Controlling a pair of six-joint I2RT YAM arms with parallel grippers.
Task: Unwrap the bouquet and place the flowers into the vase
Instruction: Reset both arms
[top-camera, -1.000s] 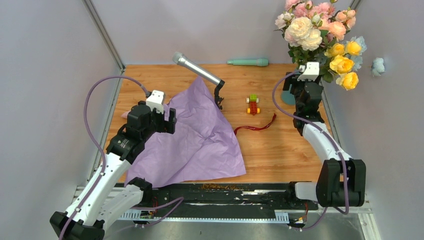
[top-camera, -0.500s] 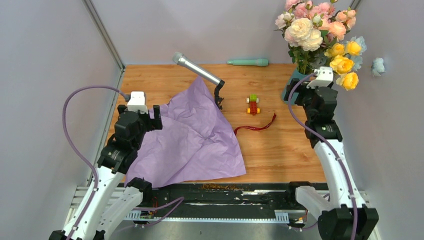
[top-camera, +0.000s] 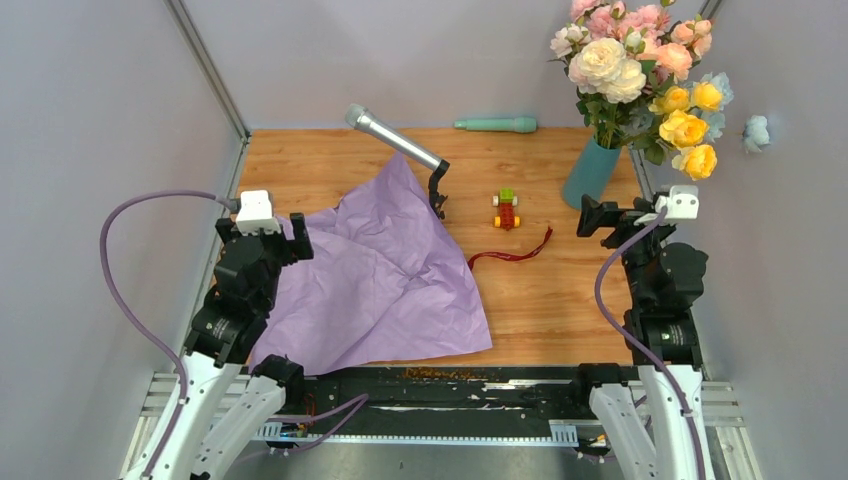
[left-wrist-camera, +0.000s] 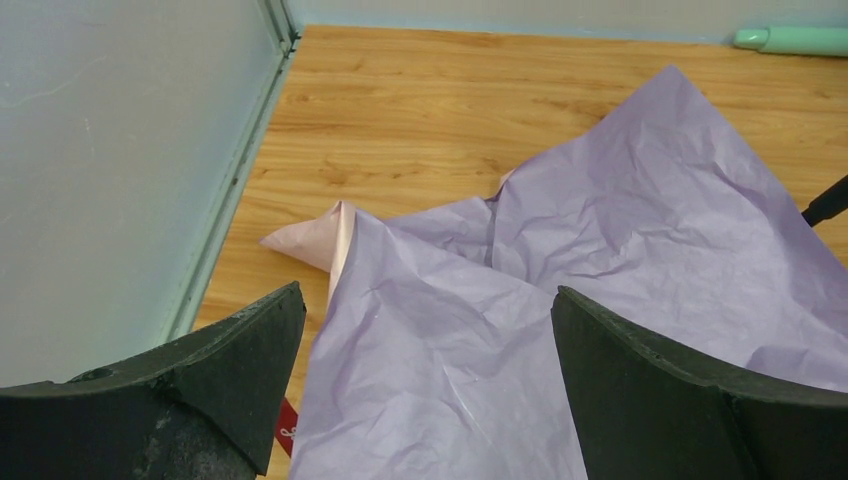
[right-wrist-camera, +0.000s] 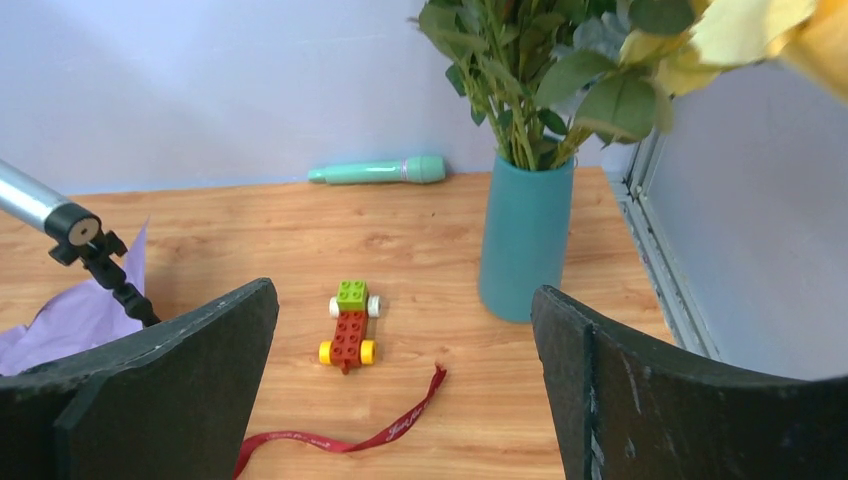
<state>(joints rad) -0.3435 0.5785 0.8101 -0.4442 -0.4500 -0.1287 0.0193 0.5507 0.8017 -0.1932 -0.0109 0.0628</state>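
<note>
Moved: the right arm is drawn back toward the near edge of the desk (top-camera: 560, 300) compared with a second ago. The right gripper (top-camera: 598, 216) has left the vase (top-camera: 592, 172) and spread its jaws. The left gripper (left-wrist-camera: 428, 293) has risen and shifted toward the left wall.
Fingers: both pairs stand wide apart and hold nothing.
Task's things: the flowers (top-camera: 640, 70) stand in the vase near the far right corner, stems inside, blooms fanning up and to the right. The paper wrap (top-camera: 385, 270) lies spread flat over the left half. The ribbon (top-camera: 512, 252) lies loose near the middle.
Progress: the job looks done, judging by how things lie.
Risk, tipping: the bunch looks top-heavy and leans past the right edge, so a nudge from the right arm or its cable could topple the vase.
Risk, dragging: the left fingers hang well above the wrap's left corner. A low sweep could catch the paper and pull it into the microphone (top-camera: 395, 138).
Around: a toy car (top-camera: 507, 209) sits between the microphone stand and the vase. A mint-green rod (top-camera: 496, 125) lies along the far edge. A pale blue flower (top-camera: 757, 130) shows to the right of the bunch.
In the way: nothing stands between either gripper and the near edge.
</note>
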